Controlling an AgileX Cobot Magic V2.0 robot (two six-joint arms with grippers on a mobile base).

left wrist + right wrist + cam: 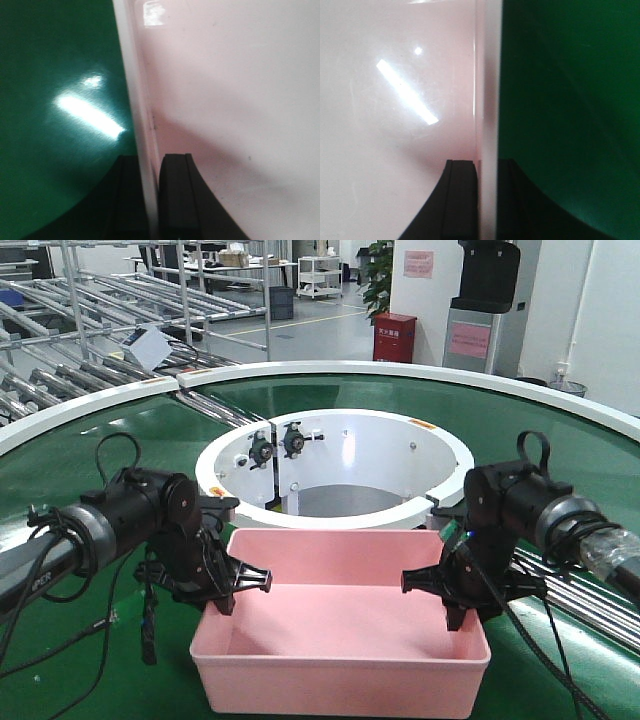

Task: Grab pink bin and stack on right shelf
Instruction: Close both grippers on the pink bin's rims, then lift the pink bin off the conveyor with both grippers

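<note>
At 6 o'clock on green belt (100, 455), pale pink rectangular plastic bin (340, 645) is wall-pinched at 9 by left gripper (226, 590), at 3 by right gripper (455, 592). Grasp judged done; level synchronized lift required.

The pink bin (340, 680) is a plain pale pink with no pattern. The counter (55, 455) is glossy deep green with a white edge. The left gripper (228, 592) and right gripper (452, 602) are black. The ring (350, 455) is white, and the box (394, 337) is red.
</note>
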